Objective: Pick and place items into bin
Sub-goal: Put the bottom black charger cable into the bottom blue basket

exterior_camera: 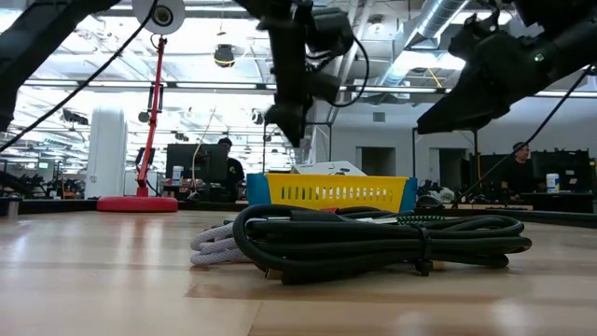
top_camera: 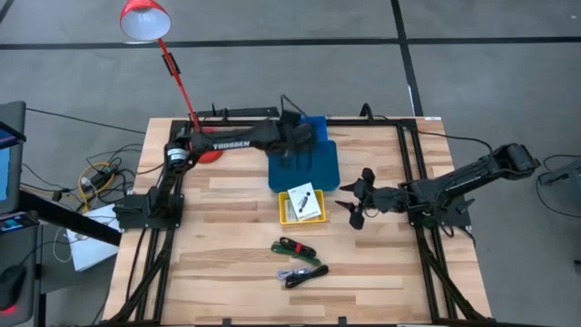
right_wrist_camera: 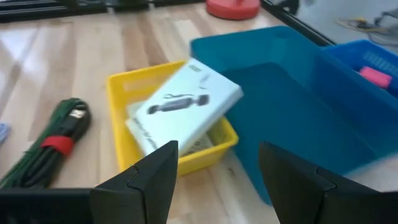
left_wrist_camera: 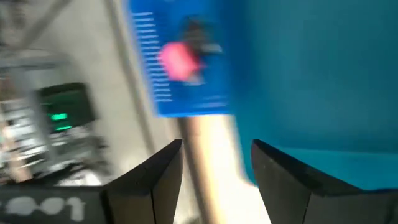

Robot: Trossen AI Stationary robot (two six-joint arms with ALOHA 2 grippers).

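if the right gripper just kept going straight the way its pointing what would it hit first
Most likely the white card box lying tilted across the yellow tray. The open right gripper points at it, with the teal bin just beside; depth is unclear.

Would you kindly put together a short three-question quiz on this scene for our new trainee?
1. True or false: the white printed box lies flat on the bare table.
2. Which gripper is over the blue bin? A) left gripper B) right gripper
3. Fill in: the green-and-black cable bundle is tied with a ____ band.

Key:
1. False; it rests tilted in the yellow tray.
2. A; the right gripper hovers open beside the yellow tray.
3. Red.
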